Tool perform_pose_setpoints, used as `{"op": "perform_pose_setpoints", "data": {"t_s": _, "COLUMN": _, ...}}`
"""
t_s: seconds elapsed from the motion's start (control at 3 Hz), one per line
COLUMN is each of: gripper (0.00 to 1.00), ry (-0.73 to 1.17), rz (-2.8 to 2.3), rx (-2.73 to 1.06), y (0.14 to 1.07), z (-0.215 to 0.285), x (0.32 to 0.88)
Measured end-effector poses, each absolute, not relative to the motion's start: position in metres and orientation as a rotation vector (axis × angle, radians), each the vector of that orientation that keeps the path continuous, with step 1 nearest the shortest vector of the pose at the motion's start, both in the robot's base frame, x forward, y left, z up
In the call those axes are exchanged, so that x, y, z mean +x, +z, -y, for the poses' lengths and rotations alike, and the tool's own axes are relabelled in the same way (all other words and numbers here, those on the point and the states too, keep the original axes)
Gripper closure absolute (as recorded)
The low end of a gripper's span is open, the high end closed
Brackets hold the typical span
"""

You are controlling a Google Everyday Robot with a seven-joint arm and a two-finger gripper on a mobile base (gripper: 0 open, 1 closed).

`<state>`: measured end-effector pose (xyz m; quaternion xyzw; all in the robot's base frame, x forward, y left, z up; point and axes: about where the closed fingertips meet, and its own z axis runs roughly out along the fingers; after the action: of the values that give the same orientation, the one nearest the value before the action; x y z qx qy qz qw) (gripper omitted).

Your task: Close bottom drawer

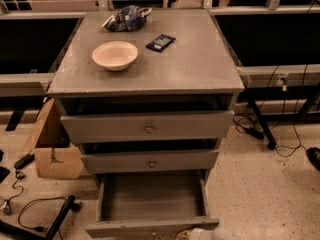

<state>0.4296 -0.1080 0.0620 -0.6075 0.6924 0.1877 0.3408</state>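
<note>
The bottom drawer (150, 200) is pulled well out of the grey cabinet, its plain grey inside open to view. Its slim front panel lies along the lower edge of the picture and is partly cut off, so the knob can hardly be made out. Just right of the panel's middle, a pale rounded shape pokes in from the lower edge: the claw (201, 233), touching or just in front of the panel. Only its tip shows, and I cannot tell whether it is open or closed.

Above, the middle drawer (150, 161) and the top drawer (147, 126) each stand a little way out, with dark gaps over them hiding their insides. On the counter (195, 66) sit a pale bowl (115, 55), a dark flat packet (160, 42) and a crumpled blue bag (126, 18). A cardboard box (54, 156) stands on the floor to the cabinet's left, partly hidden by it.
</note>
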Motion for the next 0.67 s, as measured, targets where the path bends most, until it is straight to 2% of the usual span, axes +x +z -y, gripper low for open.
{"op": "perform_pose_setpoints", "data": {"t_s": 0.67, "gripper": 1.0, "ry": 0.489, "rz": -1.777, "rx": -1.606, "y": 0.0641, "z": 0.1011, "x": 0.4458}}
